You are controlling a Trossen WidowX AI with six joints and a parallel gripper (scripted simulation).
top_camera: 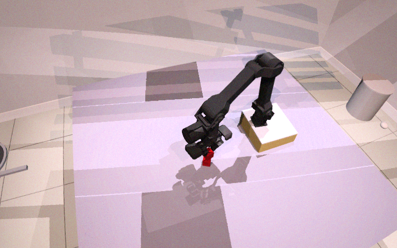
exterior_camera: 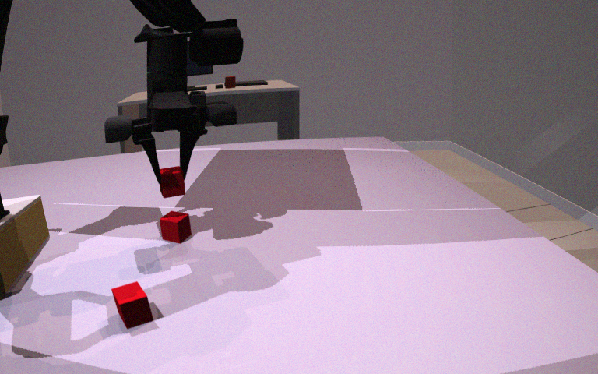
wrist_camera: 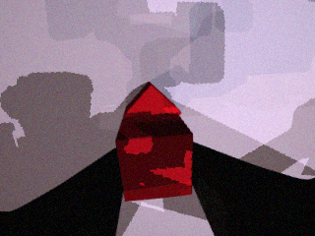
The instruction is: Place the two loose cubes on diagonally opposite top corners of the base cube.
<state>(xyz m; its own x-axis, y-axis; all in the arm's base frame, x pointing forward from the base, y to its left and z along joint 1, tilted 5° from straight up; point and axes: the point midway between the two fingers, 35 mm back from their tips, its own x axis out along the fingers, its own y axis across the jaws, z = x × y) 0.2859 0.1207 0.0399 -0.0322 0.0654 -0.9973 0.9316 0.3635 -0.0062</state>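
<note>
In the top view the wrist hides most of the held cube (top_camera: 208,152), and the cube beneath it (top_camera: 206,161) shows only partly; the third cube is out of sight. From the wrist, the held cube (wrist_camera: 157,157) covers the one below except its far corner (wrist_camera: 152,101). In the exterior view the arm's upper links and the base block (exterior_camera: 17,238) are cropped.
</note>
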